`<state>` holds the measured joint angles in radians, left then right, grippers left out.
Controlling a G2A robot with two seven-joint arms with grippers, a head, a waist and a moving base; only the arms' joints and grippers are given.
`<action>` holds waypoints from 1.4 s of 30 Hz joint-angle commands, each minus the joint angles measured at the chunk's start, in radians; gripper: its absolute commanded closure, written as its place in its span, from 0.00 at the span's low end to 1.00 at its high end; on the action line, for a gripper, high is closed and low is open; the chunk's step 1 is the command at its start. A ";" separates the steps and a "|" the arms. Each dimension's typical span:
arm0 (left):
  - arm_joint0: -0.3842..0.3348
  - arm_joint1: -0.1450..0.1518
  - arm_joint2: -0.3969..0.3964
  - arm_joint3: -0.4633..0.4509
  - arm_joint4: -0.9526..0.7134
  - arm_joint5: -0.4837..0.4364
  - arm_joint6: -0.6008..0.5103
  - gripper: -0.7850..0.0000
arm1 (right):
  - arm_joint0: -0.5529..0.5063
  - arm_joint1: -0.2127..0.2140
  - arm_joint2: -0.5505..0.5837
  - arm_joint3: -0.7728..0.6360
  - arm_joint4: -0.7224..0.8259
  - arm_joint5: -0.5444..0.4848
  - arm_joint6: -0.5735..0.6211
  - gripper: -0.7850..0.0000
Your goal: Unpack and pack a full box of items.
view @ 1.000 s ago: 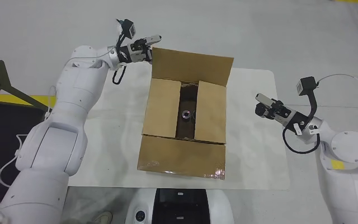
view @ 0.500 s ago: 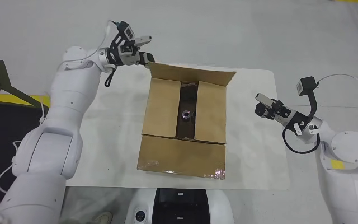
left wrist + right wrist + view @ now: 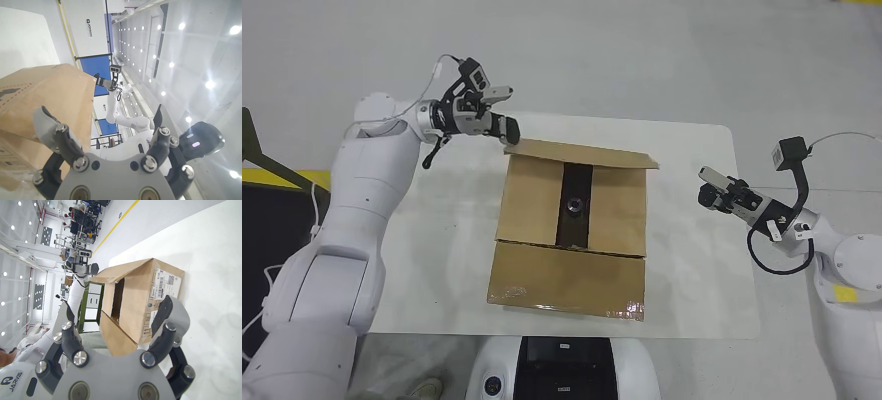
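Box (image 3: 537,200): middle of desk (image 3: 702,290), side flaps folded in, the slot between them showing a dark round item (image 3: 573,205); far flap (image 3: 582,155) still partly raised, tilting inward. Left hand (image 3: 504,126): fingers wide, at the far-left corner of the box, one finger (image 3: 44,117) against the far flap. Right hand (image 3: 708,190): fingers wide, holding nothing, apart to the right.
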<state>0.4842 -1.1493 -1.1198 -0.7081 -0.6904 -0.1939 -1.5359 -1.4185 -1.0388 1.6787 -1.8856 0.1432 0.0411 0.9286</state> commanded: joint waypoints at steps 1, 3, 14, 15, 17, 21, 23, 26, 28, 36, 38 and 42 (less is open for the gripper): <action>0.016 0.005 0.000 -0.022 -0.002 0.015 0.000 0.00 | 0.000 0.000 0.000 0.000 0.000 0.000 0.000 0.00; 0.029 0.010 0.000 -0.042 -0.004 0.023 0.000 0.00 | 0.000 0.000 0.000 0.000 0.000 0.000 0.000 0.00; 0.059 0.022 0.022 -0.108 0.027 0.057 0.000 0.00 | 0.000 0.000 0.000 0.000 0.000 0.000 0.000 0.00; 0.061 0.023 0.026 -0.111 0.031 0.064 0.000 0.00 | 0.000 0.000 0.000 0.000 0.000 0.000 0.000 0.00; 0.065 0.027 0.030 -0.117 0.034 0.068 0.000 0.00 | 0.000 0.000 0.000 0.000 0.000 0.000 0.000 0.00; 0.077 0.031 0.039 -0.117 0.033 0.078 0.000 0.00 | 0.000 0.000 0.000 0.000 0.000 0.000 0.000 0.00; 0.082 0.032 0.048 -0.119 0.037 0.083 0.000 0.00 | 0.000 0.000 0.000 0.000 0.000 0.000 0.000 0.00; 0.087 0.035 0.063 -0.130 0.050 0.088 0.000 0.00 | 0.000 0.000 0.000 0.000 0.000 0.000 0.000 0.00; 0.087 0.038 0.071 -0.135 0.066 0.088 0.000 0.00 | 0.000 0.000 0.000 0.000 0.000 0.000 0.000 0.00; 0.086 0.050 0.093 -0.149 0.109 0.084 0.000 0.00 | 0.000 0.000 0.000 0.000 0.000 0.000 0.000 0.00; 0.086 0.051 0.098 -0.153 0.113 0.083 0.000 0.00 | 0.000 0.000 0.000 0.000 0.000 0.000 0.000 0.00; 0.084 0.053 0.105 -0.161 0.120 0.079 0.000 0.00 | 0.000 0.000 0.000 0.000 0.000 0.000 0.000 0.00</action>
<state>0.5685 -1.0962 -1.0161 -0.8676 -0.5685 -0.1157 -1.5359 -1.4185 -1.0388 1.6787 -1.8856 0.1432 0.0411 0.9286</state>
